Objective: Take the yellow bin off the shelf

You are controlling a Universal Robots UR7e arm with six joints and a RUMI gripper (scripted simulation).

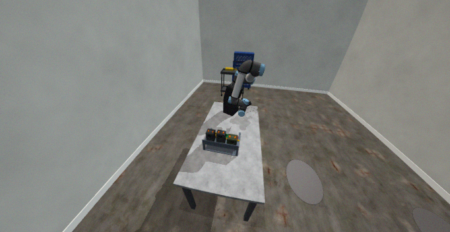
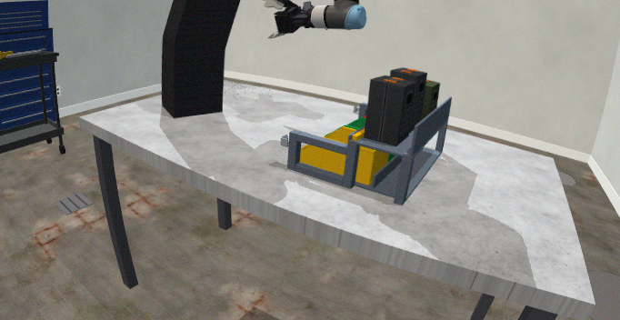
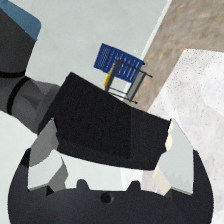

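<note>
surface: a pale marbled top on dark legs, in a grey-walled corner room with a worn brown floor.
shelf: a low grey frame standing on the surface, roughly mid-length.
yellow bin: sits in the shelf's lower bay, behind the frame's front bars; open-topped and upright. Its contents cannot be made out from here.
green bin: a sliver shows just behind the yellow one, in the same lower level.
boxes on top: two black boxes with orange marks and an olive one stand on the shelf's upper level, directly above the bins.
black block: the tall dark pedestal at the far end of the surface, well apart from the shelf.
claw: released, fingers spread wide, nothing between them; it hangs high in the air, pointing sideways towards the black block, well apart from the shelf.
cart: a dark trolley by the wall, in front of a blue cabinet, off the surface.
</note>
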